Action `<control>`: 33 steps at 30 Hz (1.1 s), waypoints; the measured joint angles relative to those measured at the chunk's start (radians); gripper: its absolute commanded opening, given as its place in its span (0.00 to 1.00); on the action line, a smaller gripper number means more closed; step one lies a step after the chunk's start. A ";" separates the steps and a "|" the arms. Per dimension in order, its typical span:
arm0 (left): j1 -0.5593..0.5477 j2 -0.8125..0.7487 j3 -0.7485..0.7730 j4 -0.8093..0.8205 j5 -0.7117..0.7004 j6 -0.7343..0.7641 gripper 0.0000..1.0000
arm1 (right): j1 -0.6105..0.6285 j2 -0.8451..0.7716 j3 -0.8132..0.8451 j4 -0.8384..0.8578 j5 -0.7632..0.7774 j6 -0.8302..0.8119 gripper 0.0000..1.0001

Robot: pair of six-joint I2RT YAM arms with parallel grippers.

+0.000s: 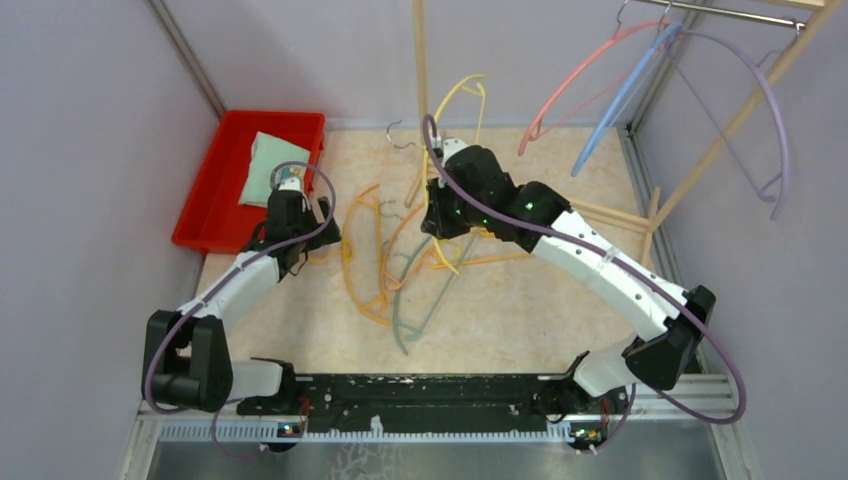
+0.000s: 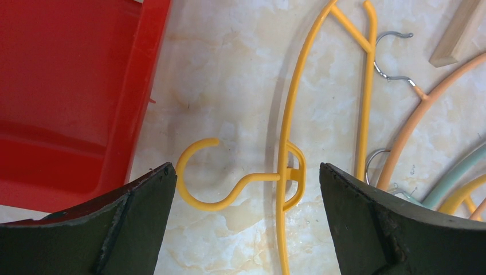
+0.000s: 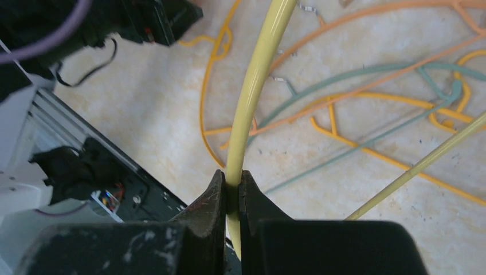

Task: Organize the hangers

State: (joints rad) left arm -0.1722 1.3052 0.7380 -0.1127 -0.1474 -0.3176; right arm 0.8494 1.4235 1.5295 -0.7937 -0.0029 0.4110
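Pale yellow hanger [image 3: 252, 97] pinched in right claw [image 3: 232, 184] (jaws tight), left claw [image 2: 245, 172] spread wide, empty.

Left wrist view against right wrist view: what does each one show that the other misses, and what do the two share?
Only the left wrist view: the red bin, a wooden pole end, and the open left end effector framing the amber hanger at its hook.
Only the right wrist view: the right end effector shut on a pale yellow hanger, the left arm seen from outside, and the base rail.
Both: the marbled tabletop, the amber hanger, an orange hanger and a green hanger.
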 measured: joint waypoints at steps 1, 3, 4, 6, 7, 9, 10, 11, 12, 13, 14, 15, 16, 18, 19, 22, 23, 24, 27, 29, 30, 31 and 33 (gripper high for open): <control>0.000 -0.008 0.000 0.000 0.000 0.000 1.00 | 0.000 -0.004 0.018 0.008 0.010 0.009 0.00; 0.000 -0.022 -0.001 0.000 0.000 0.000 1.00 | 0.000 -0.007 0.051 0.034 0.040 0.032 0.00; 0.000 -0.032 -0.002 0.000 0.000 0.000 1.00 | 0.000 -0.006 0.062 0.047 0.058 0.043 0.00; 0.000 -0.048 -0.004 0.000 0.000 0.001 1.00 | 0.000 0.000 0.090 0.054 0.096 0.058 0.00; 0.000 -0.058 -0.008 0.000 0.000 0.002 1.00 | 0.000 0.007 0.110 0.058 0.118 0.065 0.00; 0.000 -0.076 -0.014 -0.001 -0.001 0.003 1.00 | -0.001 0.028 0.152 0.080 0.163 0.069 0.00; 0.000 -0.084 -0.018 -0.001 0.000 0.003 1.00 | -0.003 0.039 0.171 0.101 0.183 0.070 0.00; 0.000 -0.089 -0.019 -0.001 0.000 0.003 1.00 | -0.008 0.048 0.189 0.124 0.200 0.070 0.00; 0.000 -0.092 -0.019 -0.001 0.000 0.003 1.00 | -0.013 0.056 0.204 0.146 0.214 0.069 0.00; 0.000 -0.094 -0.019 -0.001 0.000 0.003 1.00 | -0.019 0.064 0.218 0.174 0.226 0.069 0.00; 0.000 -0.095 -0.019 -0.001 0.000 0.003 1.00 | -0.030 0.073 0.235 0.204 0.239 0.066 0.00; 0.000 -0.095 -0.019 -0.001 0.000 0.003 1.00 | -0.041 0.081 0.248 0.233 0.250 0.063 0.00; 0.000 -0.095 -0.019 -0.001 0.000 0.003 1.00 | -0.052 0.089 0.262 0.254 0.260 0.061 0.00; 0.000 -0.095 -0.019 -0.001 0.000 0.004 1.00 | -0.080 0.115 0.304 0.300 0.283 0.052 0.00; 0.000 -0.095 -0.019 -0.001 -0.001 0.005 1.00 | -0.097 0.132 0.329 0.317 0.288 0.047 0.00; 0.000 -0.095 -0.019 -0.001 -0.001 0.005 1.00 | -0.135 0.185 0.400 0.348 0.291 0.046 0.00; 0.000 -0.094 -0.019 -0.001 -0.002 0.005 1.00 | -0.150 0.210 0.424 0.356 0.292 0.045 0.00; 0.000 -0.093 -0.019 -0.001 -0.002 0.005 1.00 | -0.164 0.234 0.446 0.359 0.294 0.043 0.00; 0.000 -0.090 -0.019 -0.001 -0.006 0.005 1.00 | -0.191 0.311 0.513 0.368 0.303 0.026 0.00; 0.000 -0.087 -0.019 -0.001 -0.010 0.006 1.00 | -0.201 0.348 0.535 0.373 0.317 0.012 0.00; 0.000 -0.086 -0.019 -0.001 -0.013 0.009 1.00 | -0.204 0.357 0.536 0.380 0.323 0.006 0.00; 0.000 -0.085 -0.019 -0.001 -0.016 0.011 1.00 | -0.206 0.366 0.536 0.385 0.325 0.000 0.00; 0.000 -0.084 -0.019 -0.001 -0.022 0.016 1.00 | -0.206 0.371 0.536 0.390 0.325 -0.006 0.00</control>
State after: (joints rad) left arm -0.1719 1.2213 0.7189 -0.1135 -0.1692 -0.3016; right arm 0.6437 1.7947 2.0651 -0.4034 0.3218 0.4053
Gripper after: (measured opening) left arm 0.997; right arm 0.043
